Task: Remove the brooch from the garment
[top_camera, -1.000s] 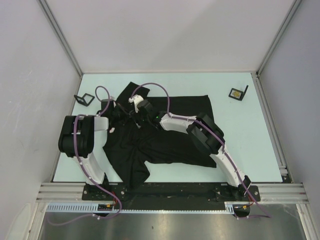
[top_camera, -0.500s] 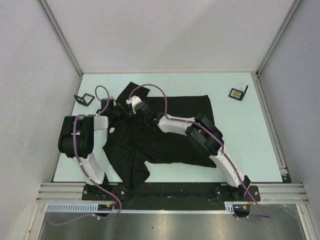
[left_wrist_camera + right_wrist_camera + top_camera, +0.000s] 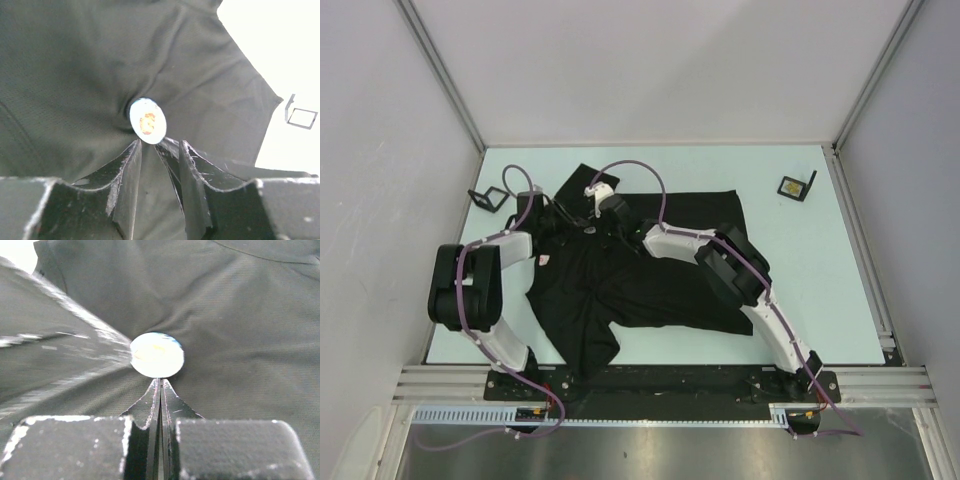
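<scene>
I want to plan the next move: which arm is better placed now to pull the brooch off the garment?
Probably the right. The right gripper is closed at the lower edge of the brooch, apparently pinching there. The left gripper is open just below the brooch, gripping nothing; it could hold down the garment.

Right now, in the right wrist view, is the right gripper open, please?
No, the right gripper is shut, its fingertips meeting just below the brooch.

Pale green table under black garment (spread flat), two small black stands.
</scene>
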Controlling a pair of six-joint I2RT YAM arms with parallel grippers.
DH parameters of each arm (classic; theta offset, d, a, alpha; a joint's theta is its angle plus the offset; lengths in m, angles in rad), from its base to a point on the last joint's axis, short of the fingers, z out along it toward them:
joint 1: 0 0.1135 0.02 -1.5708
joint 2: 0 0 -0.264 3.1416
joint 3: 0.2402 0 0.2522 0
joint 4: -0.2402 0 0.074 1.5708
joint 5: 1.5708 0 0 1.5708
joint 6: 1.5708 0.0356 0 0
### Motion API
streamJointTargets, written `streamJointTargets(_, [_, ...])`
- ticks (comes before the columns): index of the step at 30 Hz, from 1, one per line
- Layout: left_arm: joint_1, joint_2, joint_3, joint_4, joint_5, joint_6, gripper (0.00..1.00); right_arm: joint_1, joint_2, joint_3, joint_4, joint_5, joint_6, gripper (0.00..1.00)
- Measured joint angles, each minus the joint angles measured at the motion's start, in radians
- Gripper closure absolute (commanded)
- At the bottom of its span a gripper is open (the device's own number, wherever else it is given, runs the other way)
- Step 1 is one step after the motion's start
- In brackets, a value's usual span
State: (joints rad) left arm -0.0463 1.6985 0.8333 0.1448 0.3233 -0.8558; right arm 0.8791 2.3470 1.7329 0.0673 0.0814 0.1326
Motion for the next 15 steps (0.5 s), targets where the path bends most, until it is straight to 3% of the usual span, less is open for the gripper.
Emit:
streamJointTargets(8, [0.0,-0.043,-0.017,0.005,-0.042,0.026,0.54,-0.063,0.0,-0.029,0.052,-0.13,0.084,0.99])
streamJointTargets(10, [-0.001,-0.043,-0.028,0.005,-0.041,0.026,0.54,-0.07,0.0,-0.029,0.058,-0.144,0.093,0.88])
streamJointTargets(15, [-0.003,-0.042,-0.054,0.031,-0.039,0.024,0.59,-0.061,0.0,-0.029,0.057,-0.14,0.09,0.73])
